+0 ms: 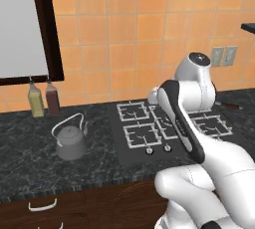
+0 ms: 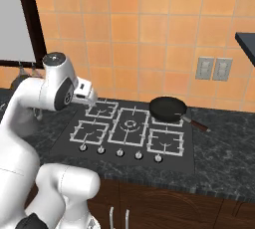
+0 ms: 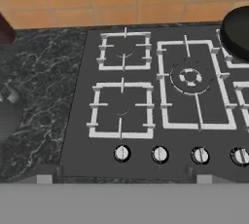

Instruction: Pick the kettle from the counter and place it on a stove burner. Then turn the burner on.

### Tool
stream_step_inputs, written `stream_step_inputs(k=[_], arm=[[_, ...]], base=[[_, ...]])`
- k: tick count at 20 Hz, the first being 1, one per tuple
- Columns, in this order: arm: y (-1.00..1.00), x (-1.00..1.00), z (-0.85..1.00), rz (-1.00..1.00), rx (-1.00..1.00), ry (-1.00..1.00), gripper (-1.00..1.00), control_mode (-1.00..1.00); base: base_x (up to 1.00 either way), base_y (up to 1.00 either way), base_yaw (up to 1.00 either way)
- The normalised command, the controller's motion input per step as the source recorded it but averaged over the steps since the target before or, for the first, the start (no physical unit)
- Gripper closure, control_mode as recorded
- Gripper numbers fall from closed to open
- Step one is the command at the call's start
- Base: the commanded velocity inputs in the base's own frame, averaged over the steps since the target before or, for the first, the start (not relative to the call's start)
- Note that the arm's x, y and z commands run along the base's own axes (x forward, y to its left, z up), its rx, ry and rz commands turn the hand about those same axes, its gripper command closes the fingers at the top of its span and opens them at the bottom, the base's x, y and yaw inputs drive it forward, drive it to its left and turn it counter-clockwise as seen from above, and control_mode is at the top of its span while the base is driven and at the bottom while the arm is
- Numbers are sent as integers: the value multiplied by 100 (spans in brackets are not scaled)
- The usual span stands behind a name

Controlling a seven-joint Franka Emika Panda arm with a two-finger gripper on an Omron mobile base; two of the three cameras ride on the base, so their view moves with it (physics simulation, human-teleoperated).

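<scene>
Squat grey kettle (image 1: 70, 142) stands upright on the black veined counter (image 1: 30, 158), left of the cooktop; the large ringed stove burner (image 2: 130, 123) is bare

You've got 1 kettle (image 1: 70, 141) | 1 frying pan (image 2: 168, 108) | 2 bottles: one yellow (image 1: 35, 99), one dark red (image 1: 52, 97) | 1 cooktop (image 2: 189, 159) with 5 burners, incl. 1 big ringed stove burner (image 2: 131, 123) | 5 knobs, first at left (image 2: 83, 147) | 2 wall outlets (image 2: 213, 68) | 1 counter (image 1: 30, 158)
</scene>
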Motion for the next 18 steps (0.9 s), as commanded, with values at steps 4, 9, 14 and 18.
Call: stream_step_inputs(k=[4, 9, 14, 18], arm=[[94, -60, 0, -27, 22, -5, -100, -100], [84, -30, 3, -25, 22, 2, -100, -100], [46, -2, 10, -6, 10, 14, -100, -100], [58, 1, 6, 0, -2, 26, -100, -100]], base=[[0, 0, 0], [0, 0, 0], [0, 0, 0], [0, 0, 0]])
